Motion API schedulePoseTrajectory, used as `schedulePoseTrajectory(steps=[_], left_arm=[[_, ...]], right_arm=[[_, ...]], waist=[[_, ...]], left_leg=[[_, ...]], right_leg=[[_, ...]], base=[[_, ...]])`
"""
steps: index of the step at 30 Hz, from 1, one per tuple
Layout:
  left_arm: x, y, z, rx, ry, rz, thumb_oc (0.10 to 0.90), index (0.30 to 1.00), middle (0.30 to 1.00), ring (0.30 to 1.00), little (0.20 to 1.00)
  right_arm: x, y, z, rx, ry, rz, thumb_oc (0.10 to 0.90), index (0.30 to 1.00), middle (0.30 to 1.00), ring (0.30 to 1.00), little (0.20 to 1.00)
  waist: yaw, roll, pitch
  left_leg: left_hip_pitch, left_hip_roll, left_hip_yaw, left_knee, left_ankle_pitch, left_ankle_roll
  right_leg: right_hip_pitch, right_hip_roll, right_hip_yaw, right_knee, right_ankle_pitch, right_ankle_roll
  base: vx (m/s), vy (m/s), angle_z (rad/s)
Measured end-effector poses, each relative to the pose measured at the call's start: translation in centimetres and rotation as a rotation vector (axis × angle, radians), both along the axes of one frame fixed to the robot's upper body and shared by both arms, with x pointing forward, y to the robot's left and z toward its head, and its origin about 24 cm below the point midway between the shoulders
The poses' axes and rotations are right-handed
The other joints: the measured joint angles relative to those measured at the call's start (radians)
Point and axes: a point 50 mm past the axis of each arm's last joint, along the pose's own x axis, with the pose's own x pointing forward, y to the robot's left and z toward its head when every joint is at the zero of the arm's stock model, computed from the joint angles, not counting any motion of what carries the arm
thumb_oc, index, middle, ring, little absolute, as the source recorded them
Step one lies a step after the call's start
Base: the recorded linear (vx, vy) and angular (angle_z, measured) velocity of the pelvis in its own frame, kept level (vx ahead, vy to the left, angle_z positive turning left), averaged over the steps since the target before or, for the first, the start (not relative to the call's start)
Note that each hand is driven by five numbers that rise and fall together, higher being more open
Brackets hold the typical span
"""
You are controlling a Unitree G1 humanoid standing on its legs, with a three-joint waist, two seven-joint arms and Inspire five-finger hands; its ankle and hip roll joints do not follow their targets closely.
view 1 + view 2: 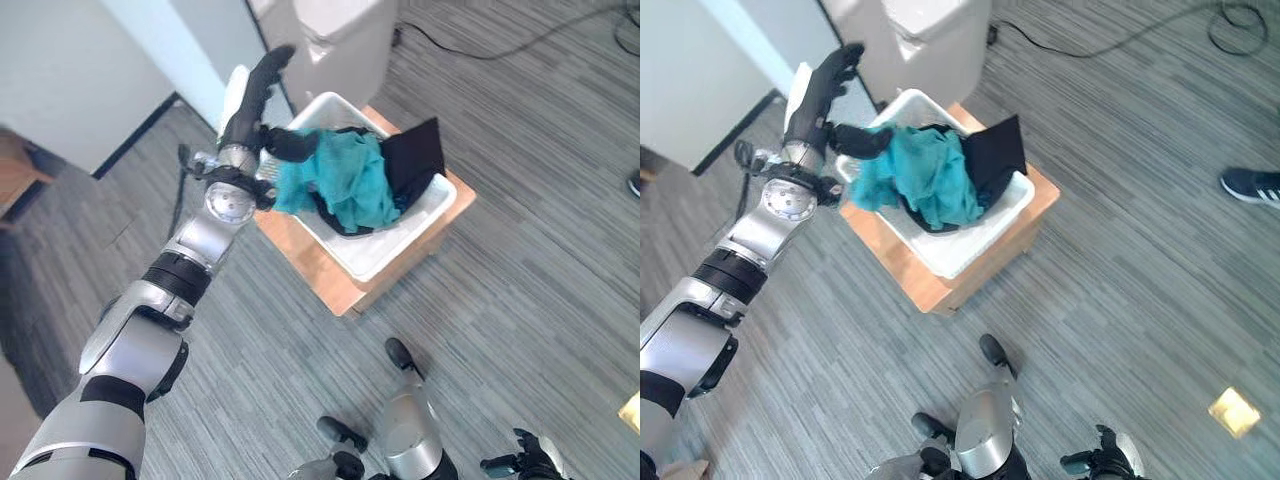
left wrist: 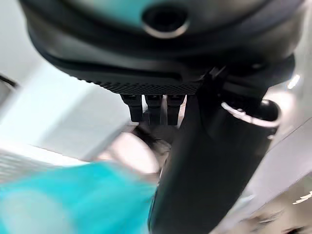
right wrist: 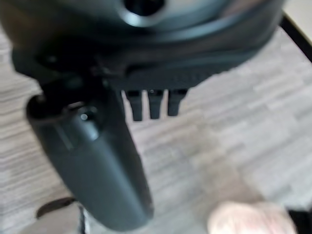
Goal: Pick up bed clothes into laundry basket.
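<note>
The left robot hand (image 1: pixel 252 105), fingers straight and apart, hovers just beside the teal cloth (image 1: pixel 345 180). That cloth and a black garment (image 1: pixel 415 155) already lie in the white laundry basket (image 1: pixel 395 245); little seems left.

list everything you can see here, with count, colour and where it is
laundry basket: one, white, on the wooden stand
wooden stand: one, light brown, on the floor under the basket
teal garment: one, teal, piled in the basket, spilling over the rim on the robot's left
black garment: one, black, in the basket, draped over its far rim
white appliance: one, white, on the floor just beyond the basket
cable: one, black, on the floor beyond the basket
person's shoe: one, dark with white stripes, on the floor on the robot's right
floor: grey wood-look planks
left hand: one, dark, raised at the basket's left rim, fingers straight, thumb against the teal garment
right hand: one, dark, above the floor
</note>
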Motion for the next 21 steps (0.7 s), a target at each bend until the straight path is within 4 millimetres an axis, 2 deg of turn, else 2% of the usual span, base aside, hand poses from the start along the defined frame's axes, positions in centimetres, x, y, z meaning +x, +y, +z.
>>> schedulePoseTrajectory(steps=[3, 5, 7, 9, 11, 12, 13, 15, 16, 17, 18, 19, 20, 21], left_arm=[[-0.9, -1.1, 0.1, -0.073, -0.023, -0.092, 0.800, 0.900, 0.900, 0.900, 0.900], [-1.0, -1.4, 0.1, -0.103, -0.010, -0.132, 0.800, 0.900, 0.900, 0.900, 0.900], [-1.4, -1.7, 0.4, -0.106, -0.014, -0.181, 0.800, 0.900, 0.900, 0.900, 0.900], [-1.6, -1.4, 0.7, -0.093, -0.029, -0.187, 0.800, 0.900, 0.900, 0.900, 0.900], [-1.9, -1.3, 0.4, -0.090, -0.041, -0.192, 0.800, 0.900, 0.900, 0.900, 0.900], [-2.2, -0.3, 0.1, -0.107, -0.044, -0.177, 0.800, 0.900, 0.900, 0.900, 0.900], [-2.4, 0.0, -0.2, -0.120, -0.044, -0.171, 0.800, 0.900, 0.900, 0.900, 0.900], [-3.2, 1.3, -0.7, -0.123, -0.053, -0.152, 0.800, 0.900, 0.900, 0.900, 0.900], [-5.3, 4.2, -2.1, -0.176, -0.074, -0.108, 0.800, 0.900, 0.900, 0.900, 0.900], [-7.4, 6.7, -3.4, -0.230, -0.106, -0.046, 0.800, 0.900, 0.900, 0.900, 0.900], [-9.7, 9.7, -4.7, -0.221, -0.130, 0.060, 0.800, 0.900, 0.900, 0.900, 0.900], [-11.0, 13.4, -5.5, -0.167, -0.132, 0.228, 0.800, 0.900, 0.900, 0.900, 0.900], [-11.0, 15.0, -5.5, -0.172, -0.132, 0.310, 0.800, 0.900, 0.900, 0.900, 0.900], [-12.1, 17.2, -6.1, -0.204, -0.148, 0.434, 0.800, 0.900, 0.900, 0.900, 0.900]], right_arm=[[0.0, -1.0, 0.5, -0.042, 0.016, 0.015, 0.800, 0.900, 0.900, 0.900, 0.900], [0.0, -2.0, 1.2, -0.072, 0.027, 0.016, 0.800, 0.900, 0.900, 0.900, 0.900], [-0.3, -4.0, 2.4, -0.136, 0.041, 0.001, 0.800, 0.900, 0.900, 0.900, 0.900], [0.0, -5.9, 4.1, -0.191, 0.008, -0.026, 0.800, 0.900, 0.900, 0.900, 0.900], [-0.6, -7.0, 4.9, -0.234, 0.009, -0.031, 0.800, 0.900, 0.900, 0.900, 0.900], [1.5, -7.4, 6.5, -0.256, -0.074, -0.018, 0.800, 0.900, 0.900, 0.900, 0.900], [1.7, -7.9, 7.3, -0.286, -0.094, 0.005, 0.800, 0.900, 0.900, 0.900, 0.900], [3.6, -8.7, 10.3, -0.345, -0.208, 0.052, 0.800, 0.900, 0.900, 0.900, 0.900], [4.5, -8.6, 17.4, -0.438, -0.475, 0.108, 0.800, 0.900, 0.900, 0.900, 0.900], [3.8, -6.0, 21.6, -0.519, -0.681, 0.209, 0.800, 0.900, 0.900, 0.900, 0.900], [3.7, -3.0, 25.1, -0.618, -0.889, 0.339, 0.800, 0.900, 0.900, 0.900, 0.900], [3.6, 0.4, 27.3, -0.681, -1.108, 0.439, 0.800, 0.900, 0.900, 0.900, 0.900], [4.4, 1.6, 27.9, -0.686, -1.184, 0.481, 0.800, 0.900, 0.900, 0.900, 0.900], [5.8, 3.0, 28.4, -0.649, -1.270, 0.513, 0.800, 0.900, 0.900, 0.900, 0.900]], waist=[[0.032, -0.012, -0.079], [0.048, -0.023, -0.106], [0.067, -0.038, -0.143], [0.108, -0.054, -0.193], [0.108, -0.072, -0.225], [0.132, -0.081, -0.238], [0.124, -0.080, -0.245], [0.136, -0.086, -0.250], [0.134, -0.055, -0.264], [0.133, -0.028, -0.275], [0.135, -0.027, -0.273], [0.137, -0.070, -0.269], [0.149, -0.088, -0.278], [0.152, -0.117, -0.317]], left_leg=[[0.004, 0.014, -0.023, -0.001, 0.002, -0.003], [0.026, 0.021, -0.038, -0.001, 0.004, -0.006], [0.041, 0.028, -0.057, -0.001, 0.004, -0.007], [0.038, 0.035, -0.062, 0.000, 0.004, -0.008], [0.041, 0.041, -0.083, 0.000, 0.013, -0.018], [0.036, 0.043, -0.086, 0.000, 0.010, -0.018], [0.037, 0.043, -0.087, 0.000, 0.006, -0.017], [0.038, 0.044, -0.092, 0.000, 0.012, -0.017], [0.032, 0.043, -0.101, 0.007, 0.018, -0.023], [0.022, 0.050, -0.100, 0.010, 0.020, -0.027], [0.040, 0.059, -0.085, 0.001, 0.029, -0.040], [0.079, 0.083, -0.076, 0.001, 0.028, -0.041], [0.082, 0.087, -0.080, 0.007, 0.026, -0.041], [0.068, 0.100, -0.075, 0.005, -0.004, -0.041]], right_leg=[[0.018, 0.010, -0.021, 0.000, -0.008, -0.011], [0.049, 0.015, -0.038, 0.000, -0.010, -0.015], [0.078, 0.018, -0.059, -0.001, -0.020, -0.017], [0.081, 0.025, -0.066, -0.001, -0.022, -0.021], [0.092, 0.027, -0.085, -0.001, -0.026, -0.026], [0.094, 0.031, -0.087, -0.001, -0.026, -0.027], [0.094, 0.030, -0.088, -0.002, -0.027, -0.027], [0.094, 0.029, -0.096, -0.002, -0.028, -0.028], [0.090, 0.038, -0.096, -0.001, -0.031, -0.028], [0.079, 0.039, -0.095, -0.001, -0.030, -0.029], [0.083, 0.044, -0.081, -0.001, -0.035, -0.034], [0.103, 0.066, -0.051, -0.002, -0.044, -0.044], [0.119, 0.082, -0.060, 0.002, -0.047, -0.044], [0.094, 0.093, -0.067, 0.013, -0.061, -0.045]], base=[[0.02, -0.044, 0.17], [0.01, -0.031, 0.26], [-0.01, -0.012, 0.25], [-0.01, -0.015, 0.08], [-0.06, -0.056, 0.23], [-0.10, -0.093, 0.17], [-0.01, -0.054, 0.04], [0.06, -0.025, 0.12], [-0.01, -0.039, 0.03], [0.05, 0.006, -0.15], [0.09, 0.012, -0.50], [-0.01, -0.028, -0.49], [-0.11, -0.047, -0.31], [-0.14, -0.041, -0.18]])
